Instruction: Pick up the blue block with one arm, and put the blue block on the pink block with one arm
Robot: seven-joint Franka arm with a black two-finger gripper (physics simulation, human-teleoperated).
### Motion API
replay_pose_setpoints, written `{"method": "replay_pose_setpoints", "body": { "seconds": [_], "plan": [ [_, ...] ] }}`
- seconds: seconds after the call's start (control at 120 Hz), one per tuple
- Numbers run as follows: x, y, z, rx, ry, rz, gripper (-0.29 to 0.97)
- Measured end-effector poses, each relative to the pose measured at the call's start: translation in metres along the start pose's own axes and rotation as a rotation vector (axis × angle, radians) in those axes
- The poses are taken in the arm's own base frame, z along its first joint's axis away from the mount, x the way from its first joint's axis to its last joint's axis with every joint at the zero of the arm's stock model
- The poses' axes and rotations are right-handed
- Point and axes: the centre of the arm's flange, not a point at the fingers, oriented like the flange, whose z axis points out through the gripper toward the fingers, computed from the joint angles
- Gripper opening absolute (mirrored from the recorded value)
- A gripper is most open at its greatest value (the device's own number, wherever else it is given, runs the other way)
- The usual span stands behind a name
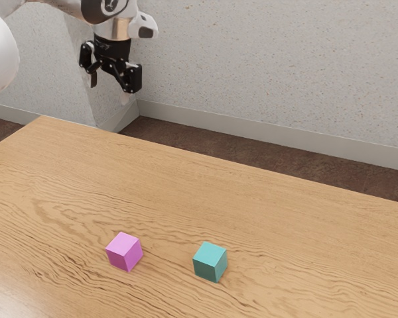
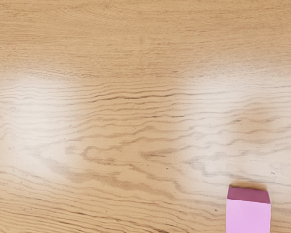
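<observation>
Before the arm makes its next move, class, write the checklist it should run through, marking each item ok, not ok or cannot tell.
1. Gripper open and holding nothing: ok.
2. Blue block resting free on the table, nothing on top of it: ok.
3. Pink block upright with a bare top face, ready to be stacked on: ok.
4. Clear gap between the two blocks, so the fingers can close around the blue one alone: ok.
5. Gripper positioned above the blue block: not ok; it hangs high near the table's far edge, toward the exterior view's left.
6. Fingers squared to the blue block's sides: cannot tell.
</observation>
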Motion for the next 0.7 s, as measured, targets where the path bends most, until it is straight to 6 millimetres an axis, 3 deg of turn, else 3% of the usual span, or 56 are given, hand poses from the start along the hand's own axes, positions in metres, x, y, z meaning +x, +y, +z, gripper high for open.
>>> {"method": "replay_pose_setpoints", "body": {
  "seconds": [0.25, 0.425, 0.7],
  "plan": [
    [0.018, 0.029, 0.105, -0.104, -0.061, -0.005, 0.68],
    [0.022, 0.044, 0.162, -0.163, -0.060, -0.047, 0.68],
    [0.025, 0.099, 0.198, -0.242, -0.017, -0.072, 0.68]
  ]
}}
